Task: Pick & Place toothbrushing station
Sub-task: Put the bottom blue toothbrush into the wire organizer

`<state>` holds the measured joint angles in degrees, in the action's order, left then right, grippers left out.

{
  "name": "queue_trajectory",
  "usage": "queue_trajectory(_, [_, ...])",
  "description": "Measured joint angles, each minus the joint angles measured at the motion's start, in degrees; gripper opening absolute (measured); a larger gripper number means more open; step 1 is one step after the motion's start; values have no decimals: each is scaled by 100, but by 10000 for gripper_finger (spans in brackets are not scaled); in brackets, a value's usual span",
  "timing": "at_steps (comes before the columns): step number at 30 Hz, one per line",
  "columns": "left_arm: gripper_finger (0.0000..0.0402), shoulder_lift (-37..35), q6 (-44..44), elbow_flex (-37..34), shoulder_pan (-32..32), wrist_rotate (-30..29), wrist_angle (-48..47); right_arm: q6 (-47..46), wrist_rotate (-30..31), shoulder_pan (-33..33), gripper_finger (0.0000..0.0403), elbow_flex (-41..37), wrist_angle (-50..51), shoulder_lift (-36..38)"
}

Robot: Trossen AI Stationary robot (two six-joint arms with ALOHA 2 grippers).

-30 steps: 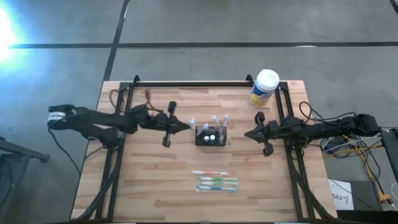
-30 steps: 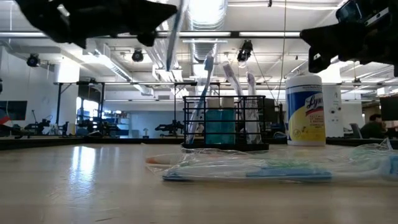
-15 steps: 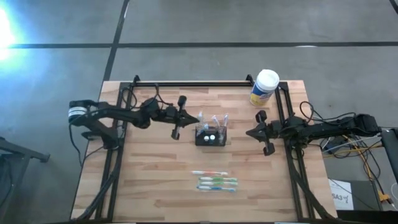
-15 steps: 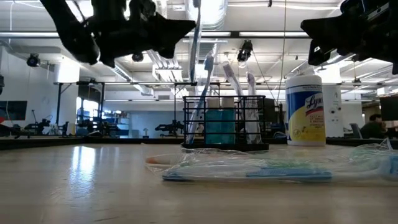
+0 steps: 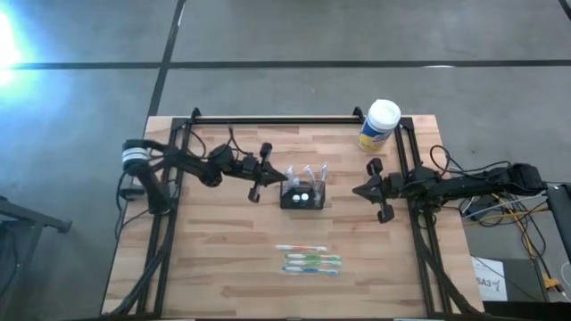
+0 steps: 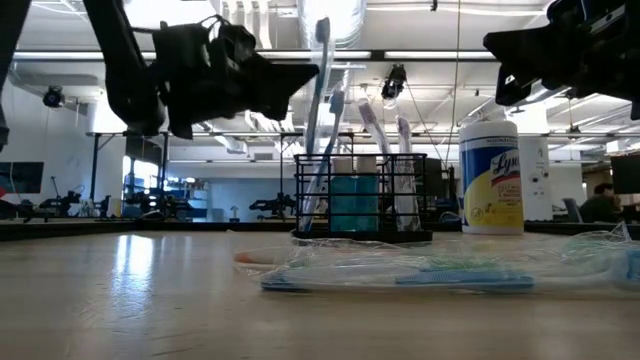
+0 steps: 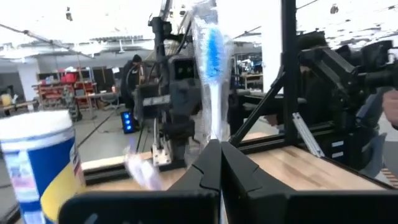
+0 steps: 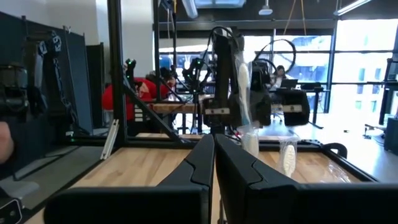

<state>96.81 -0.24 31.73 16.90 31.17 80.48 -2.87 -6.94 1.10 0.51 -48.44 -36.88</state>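
Step in hand: the left end effector [image 6: 300,78] is clenched on a wrapped toothbrush [image 6: 318,75], held upright just above the left edge of the toothbrushing station [image 5: 302,194]; lowering it into a compartment looks like the move due.
Station position: the black mesh caddy sits on the worktop [image 5: 214,259] near its middle, with several wrapped brushes already standing in it.
Brush attitude: close to vertical in the low view, bristle end up, its lower end near the caddy's rim.
How to do it well: keep the brush upright, centre its lower end over an open cell before descending, and go down slowly so the wrapper does not catch on the mesh or tip the light caddy.
Release: let go only once the handle is well inside the cell.
Risk: brushing against the standing toothbrushes could knock them askew.
Right end effector [image 5: 358,191]: clenched on nothing, waiting well to the right of the caddy.
Remaining stock: packaged toothbrushes [image 5: 308,259] lie near the front edge.
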Motion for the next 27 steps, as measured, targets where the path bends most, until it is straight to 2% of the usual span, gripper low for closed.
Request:
queue_trajectory(6, [0, 630, -394, -2, 146, -75, 701, 85, 1, 2, 13, 0, -24, 2])
queue_trajectory(10, [0, 852, -464, -4, 178, -147, 819, 161, 2, 2, 13, 0, -27, 2])
queue_trajectory(21, [1, 944, -285, -145, 195, -182, 843, 293, 4, 2, 13, 22, -40, 4])
queue_trajectory(27, [35, 902, -324, -212, 204, -184, 801, 292, 4, 2, 13, 22, -35, 4])
